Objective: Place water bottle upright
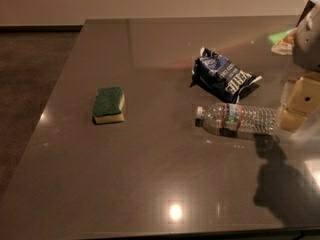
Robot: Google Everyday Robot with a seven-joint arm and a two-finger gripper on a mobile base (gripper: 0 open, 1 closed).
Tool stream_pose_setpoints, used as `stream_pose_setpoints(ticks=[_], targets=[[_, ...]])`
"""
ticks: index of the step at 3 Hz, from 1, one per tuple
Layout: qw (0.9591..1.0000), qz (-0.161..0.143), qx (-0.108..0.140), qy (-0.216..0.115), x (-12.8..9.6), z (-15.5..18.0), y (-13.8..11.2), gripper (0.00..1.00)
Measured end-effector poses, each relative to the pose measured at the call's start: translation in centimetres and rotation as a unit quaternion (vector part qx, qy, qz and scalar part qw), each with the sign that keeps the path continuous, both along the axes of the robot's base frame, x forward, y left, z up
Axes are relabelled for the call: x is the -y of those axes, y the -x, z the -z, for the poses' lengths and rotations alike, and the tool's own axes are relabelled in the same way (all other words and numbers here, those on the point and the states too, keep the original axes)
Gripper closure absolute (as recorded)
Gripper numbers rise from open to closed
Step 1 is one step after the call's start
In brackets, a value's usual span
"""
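The water bottle [237,119] is a small clear ribbed bottle with a thin red, white and blue label band. It lies on its side on the dark grey table [150,184], right of centre, with its white cap [199,115] pointing left. My gripper [295,109], tan-coloured under a grey wrist, hangs at the right edge of the view. It is still well above the table. I cannot tell whether it touches the bottle. Its shadow falls on the table below the bottle.
A dark blue foil snack bag [222,74] lies crumpled just behind the bottle. A green-topped yellow sponge [108,104] sits on the left part of the table. A green and yellow packet [284,39] lies at the far right. The table's left edge drops to a dark floor [30,84].
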State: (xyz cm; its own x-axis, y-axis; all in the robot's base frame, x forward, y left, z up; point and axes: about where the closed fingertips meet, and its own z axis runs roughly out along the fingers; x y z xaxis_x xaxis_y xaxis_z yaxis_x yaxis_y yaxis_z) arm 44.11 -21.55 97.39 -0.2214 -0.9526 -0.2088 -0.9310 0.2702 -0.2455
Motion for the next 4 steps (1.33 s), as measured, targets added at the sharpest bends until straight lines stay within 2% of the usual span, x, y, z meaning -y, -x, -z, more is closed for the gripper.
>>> stream_pose_setpoints(ticks=[2,4], targets=[[0.9998,-0.01,-0.019,-0.007,-1.1,2.9,-2.6,0.0],[0.9977,-0.031,-0.059,-0.014,-2.2,8.0,-5.0,0.0]])
